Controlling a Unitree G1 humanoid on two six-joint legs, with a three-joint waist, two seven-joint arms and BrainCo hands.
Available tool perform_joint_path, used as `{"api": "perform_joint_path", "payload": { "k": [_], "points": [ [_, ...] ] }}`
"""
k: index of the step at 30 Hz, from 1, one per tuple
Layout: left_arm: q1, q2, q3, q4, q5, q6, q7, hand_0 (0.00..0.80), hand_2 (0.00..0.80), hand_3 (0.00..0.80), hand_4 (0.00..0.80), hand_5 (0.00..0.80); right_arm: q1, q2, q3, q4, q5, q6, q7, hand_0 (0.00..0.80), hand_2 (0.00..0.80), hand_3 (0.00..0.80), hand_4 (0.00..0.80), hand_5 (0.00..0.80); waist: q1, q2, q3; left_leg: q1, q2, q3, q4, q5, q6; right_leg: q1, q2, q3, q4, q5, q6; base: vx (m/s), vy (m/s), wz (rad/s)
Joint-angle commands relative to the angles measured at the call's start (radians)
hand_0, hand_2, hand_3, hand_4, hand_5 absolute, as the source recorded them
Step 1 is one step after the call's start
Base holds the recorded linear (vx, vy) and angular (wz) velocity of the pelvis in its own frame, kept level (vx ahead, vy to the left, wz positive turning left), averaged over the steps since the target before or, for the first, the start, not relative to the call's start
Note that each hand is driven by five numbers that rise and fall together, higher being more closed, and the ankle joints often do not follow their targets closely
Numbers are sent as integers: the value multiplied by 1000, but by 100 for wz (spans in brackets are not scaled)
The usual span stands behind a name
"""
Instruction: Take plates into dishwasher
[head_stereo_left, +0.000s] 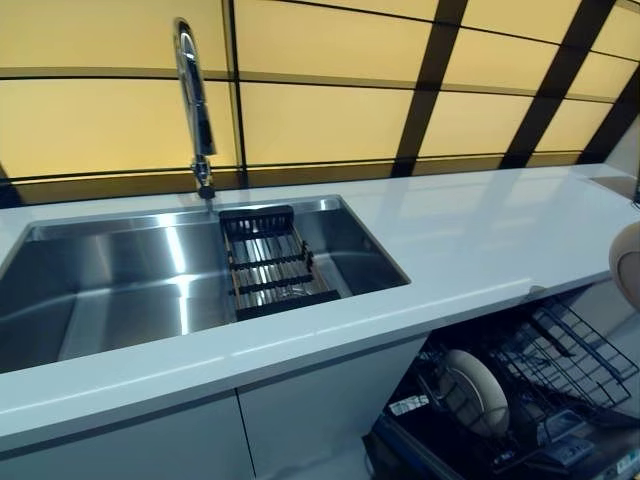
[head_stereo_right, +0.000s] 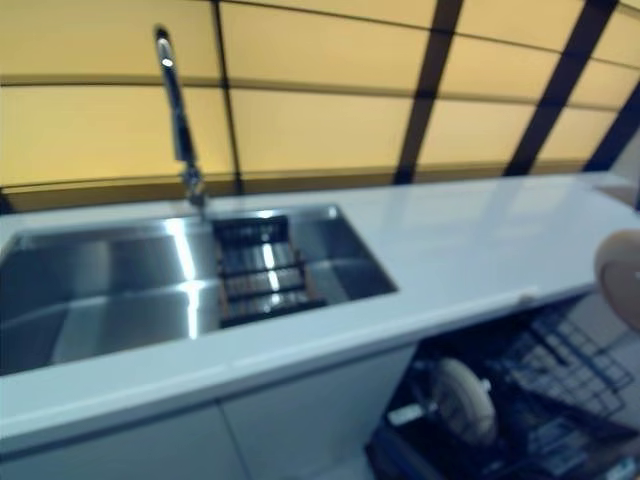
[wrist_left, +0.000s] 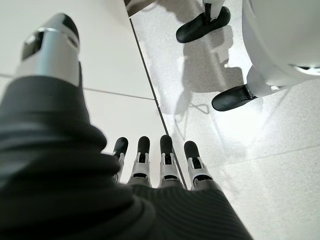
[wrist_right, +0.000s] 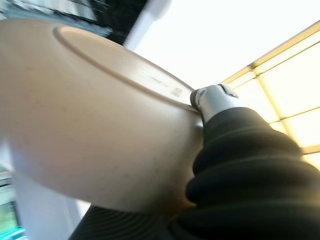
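A beige plate (wrist_right: 100, 125) is held in my right hand (wrist_right: 214, 100), whose thumb presses on the plate's underside rim; the fingers are hidden behind it. The plate shows at the right edge of the left eye view (head_stereo_left: 628, 262), level with the counter and above the open dishwasher. The dishwasher's lower rack (head_stereo_left: 565, 350) is pulled out below the counter at the right, with another beige plate (head_stereo_left: 478, 388) standing upright in it. My left hand (wrist_left: 166, 155) shows only in its wrist view, fingers straight, empty, hanging by the white cabinet fronts.
A white counter (head_stereo_left: 480, 230) runs across the view with a steel sink (head_stereo_left: 120, 270) at the left. A black drain basket (head_stereo_left: 268, 262) sits in the sink under a tall faucet (head_stereo_left: 195, 100). White cabinet doors (head_stereo_left: 330, 410) stand beside the dishwasher.
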Motion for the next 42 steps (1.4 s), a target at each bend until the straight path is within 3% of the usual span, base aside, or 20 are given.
{"api": "perform_joint_path", "payload": {
  "k": [1, 7, 17, 32, 42],
  "points": [
    [-48, 42, 32, 19, 41, -9, -6, 0, 0, 0, 0, 0, -12, 15, -106, -26, 53, -20, -2, 800, 800, 800, 800, 800, 13, -40, 8, 24, -25, -38, 6, -47, 48, 20, 16, 19, 9, 24, 89, -12, -41, -8],
    [-51, 41, 40, 15, 64, -4, -4, 0, 0, 0, 0, 0, 123, 126, -169, -132, 30, -10, 18, 800, 800, 800, 800, 800, -16, -28, 24, 28, -21, -11, 15, -57, 54, -3, 19, 32, 15, 32, 91, -21, -42, -15],
    [-49, 21, 60, 8, 79, -26, -18, 0, 0, 0, 0, 0, 231, 329, -181, -368, -8, 29, -4, 800, 800, 800, 800, 800, -59, 9, 50, 27, -24, 27, 24, -65, 60, -32, 21, 48, 18, 38, 90, -33, -17, -13],
    [-52, 5, 47, -11, 87, -37, -18, 0, 0, 0, 0, 0, 216, 412, -145, -444, -44, 74, -74, 800, 800, 800, 800, 800, -63, 46, 75, 14, -26, 36, 24, -60, 48, -48, 12, 37, 16, 31, 89, -43, -3, -3],
    [-47, 5, 15, -42, 81, -35, -19, 0, 0, 0, 0, 0, 118, 408, -106, -418, -45, 86, -153, 800, 800, 800, 800, 800, -49, 73, 88, 6, -36, 19, 19, -56, 41, -51, 1, 26, 12, 28, 88, -7, -1, 0]
  ]
}}
